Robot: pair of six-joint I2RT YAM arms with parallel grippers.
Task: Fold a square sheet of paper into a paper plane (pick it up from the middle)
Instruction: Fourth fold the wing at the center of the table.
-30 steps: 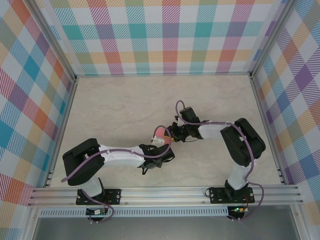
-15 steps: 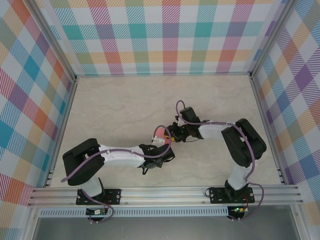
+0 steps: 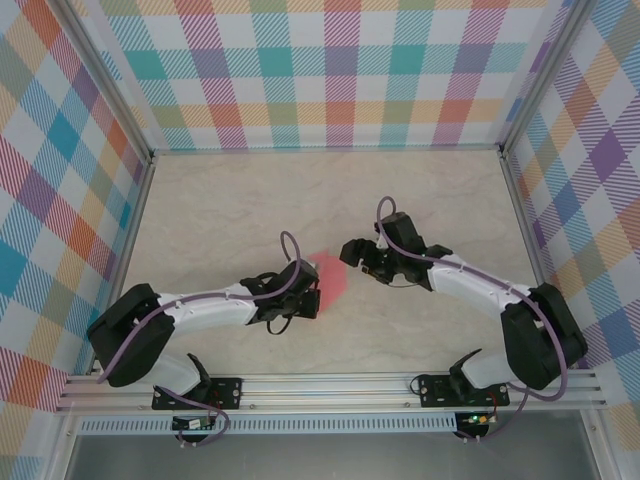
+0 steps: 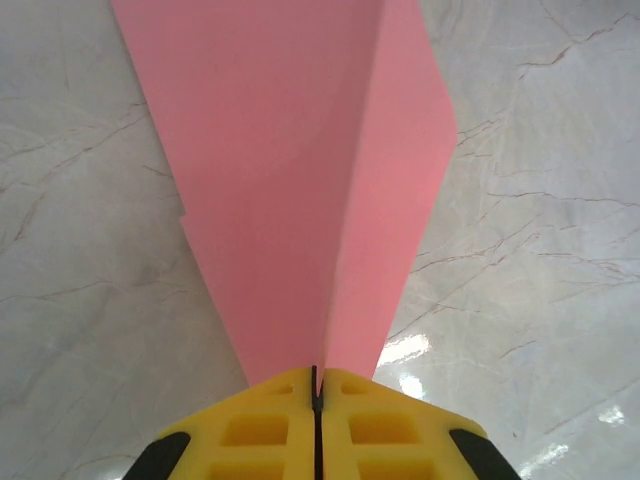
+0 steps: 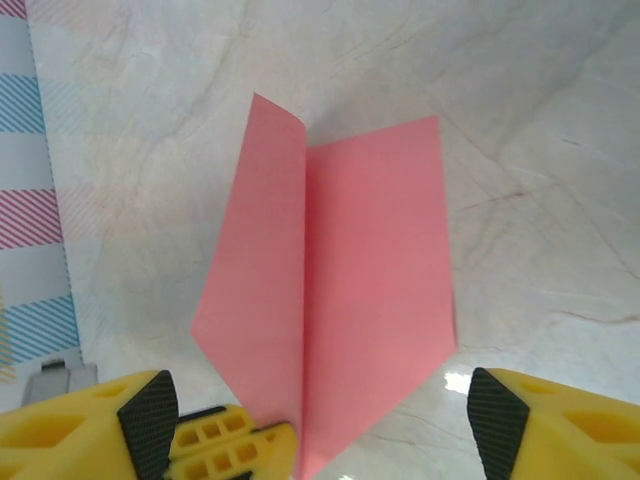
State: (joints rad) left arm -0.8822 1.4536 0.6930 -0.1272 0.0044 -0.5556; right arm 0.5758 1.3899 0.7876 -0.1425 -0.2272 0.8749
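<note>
right wrist: fingers (image 5: 570,420) now off plane (image 5: 340,300)

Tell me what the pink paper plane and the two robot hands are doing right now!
paper plane: folded along a centre crease, wings spread, pinched at its narrow end
left gripper: shut on the paper plane
right gripper: open, jaws wide, not gripping the plane
</note>
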